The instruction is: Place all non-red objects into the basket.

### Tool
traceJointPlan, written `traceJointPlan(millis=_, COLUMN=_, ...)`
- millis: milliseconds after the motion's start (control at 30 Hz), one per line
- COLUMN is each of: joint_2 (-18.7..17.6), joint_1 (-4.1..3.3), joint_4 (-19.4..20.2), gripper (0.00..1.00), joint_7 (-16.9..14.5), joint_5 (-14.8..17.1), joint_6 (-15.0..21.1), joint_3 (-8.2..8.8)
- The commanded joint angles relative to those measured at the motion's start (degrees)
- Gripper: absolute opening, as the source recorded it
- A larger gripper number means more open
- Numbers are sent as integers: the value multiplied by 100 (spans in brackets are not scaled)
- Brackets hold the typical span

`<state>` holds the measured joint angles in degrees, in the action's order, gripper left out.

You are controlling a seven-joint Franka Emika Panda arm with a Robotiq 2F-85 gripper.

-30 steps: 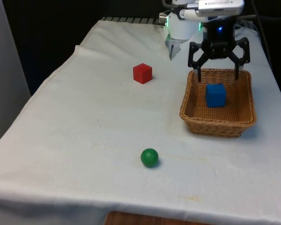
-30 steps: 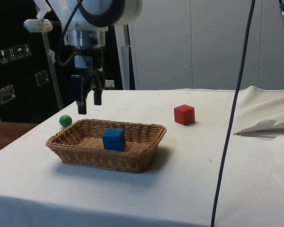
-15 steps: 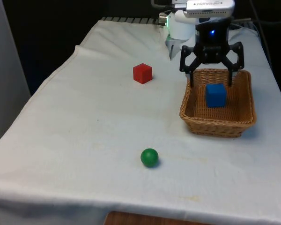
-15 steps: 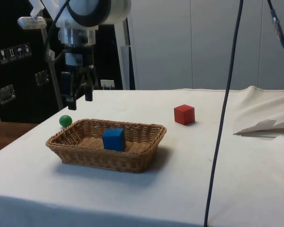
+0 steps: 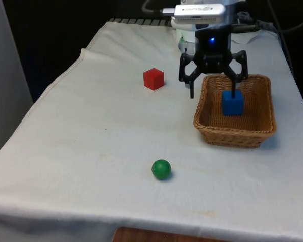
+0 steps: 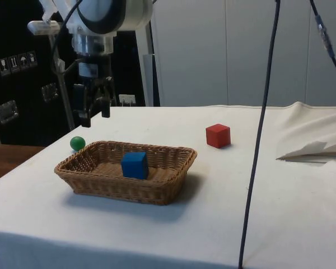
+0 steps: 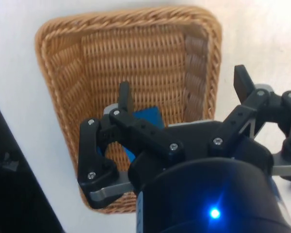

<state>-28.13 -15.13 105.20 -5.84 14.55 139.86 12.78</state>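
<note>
A blue cube (image 5: pixel 233 102) (image 6: pixel 135 165) (image 7: pixel 145 119) lies inside the wicker basket (image 5: pixel 235 137) (image 6: pixel 117 190) (image 7: pixel 53 73) on the front view's right. My gripper (image 5: pixel 213 93) (image 6: pixel 95 116) (image 7: pixel 183 90) hangs open and empty above the basket's rim on the front view's left side. One finger is over the basket, the other over the cloth outside it. A green ball (image 5: pixel 161 169) (image 6: pixel 77 143) rests on the cloth near the table's front edge. Left of the basket in the front view, farther back, sits a red cube (image 5: pixel 153 78) (image 6: pixel 218 135).
A black cable (image 6: pixel 257 140) hangs down in front of the side camera. The white cloth is bunched into folds (image 6: pixel 316 148) at the side view's right. Open cloth lies between the red cube, the ball and the basket.
The open gripper has drifted from over the basket's far end towards the front view's left, to above the basket's rim. The blue cube, red cube and ball have not moved.
</note>
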Motion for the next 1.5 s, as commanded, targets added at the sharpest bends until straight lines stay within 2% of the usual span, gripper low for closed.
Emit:
traceJointPlan(millis=0, joint_2=-17, joint_1=6, joint_4=-29, gripper=100, joint_7=-6, joint_5=0, joint_6=0, joint_3=11)
traceJointPlan(millis=33, joint_2=-63, joint_1=69, joint_4=-109, gripper=100, joint_7=-69, joint_5=57, joint_6=-69, joint_3=-11)
traceJointPlan(millis=233, joint_2=-321, joint_1=126, joint_4=-447, gripper=100, joint_7=-132, joint_5=52, joint_6=-138, joint_3=103)
traceJointPlan(millis=267, joint_2=-229, joint_1=69, joint_4=-315, gripper=100, joint_7=-80, joint_5=0, joint_6=-52, joint_3=138)
traceJointPlan(millis=300, joint_2=-372, joint_1=132, joint_4=-510, gripper=100, joint_7=-132, joint_5=46, joint_6=-143, joint_3=115)
traceJointPlan(millis=467, joint_2=-659, joint_1=172, joint_4=-831, gripper=100, joint_7=-160, joint_5=52, joint_6=-160, joint_3=172)
traceJointPlan(millis=533, joint_2=-848, joint_1=218, joint_4=-1008, gripper=100, joint_7=-195, joint_5=86, joint_6=-143, joint_3=183)
traceJointPlan(millis=600, joint_2=-974, joint_1=235, joint_4=-1117, gripper=100, joint_7=-241, joint_5=149, joint_6=-138, joint_3=206)
traceJointPlan(millis=633, joint_2=-922, joint_1=160, joint_4=-1060, gripper=100, joint_7=-178, joint_5=92, joint_6=-120, joint_3=269)
traceJointPlan(millis=667, joint_2=-1043, joint_1=246, joint_4=-1175, gripper=100, joint_7=-281, joint_5=201, joint_6=-132, joint_3=218)
traceJointPlan(millis=800, joint_2=-1329, joint_1=286, joint_4=-1427, gripper=100, joint_7=-476, joint_5=464, joint_6=-115, joint_3=292)
traceJointPlan(millis=900, joint_2=-1490, joint_1=309, joint_4=-1564, gripper=100, joint_7=-596, joint_5=625, joint_6=-109, joint_3=332)
traceJointPlan(millis=933, joint_2=-1450, joint_1=241, joint_4=-1507, gripper=100, joint_7=-550, joint_5=584, joint_6=-109, joint_3=401)
traceJointPlan(millis=967, joint_2=-1536, joint_1=315, joint_4=-1610, gripper=100, joint_7=-630, joint_5=670, joint_6=-115, joint_3=355)
traceJointPlan(millis=1033, joint_2=-1696, joint_1=338, joint_4=-1765, gripper=100, joint_7=-722, joint_5=802, joint_6=-115, joint_3=407)
traceJointPlan(millis=1200, joint_2=-1931, joint_1=367, joint_4=-2051, gripper=100, joint_7=-825, joint_5=940, joint_6=-143, joint_3=510)
traceJointPlan(millis=1233, joint_2=-1914, joint_1=309, joint_4=-2005, gripper=100, joint_7=-791, joint_5=922, joint_6=-109, joint_3=556)
traceJointPlan(millis=1267, joint_2=-1971, joint_1=367, joint_4=-2103, gripper=100, joint_7=-831, joint_5=951, joint_6=-149, joint_3=527)
traceJointPlan(millis=1467, joint_2=-2217, joint_1=384, joint_4=-2464, gripper=100, joint_7=-814, joint_5=951, joint_6=-149, joint_3=630)
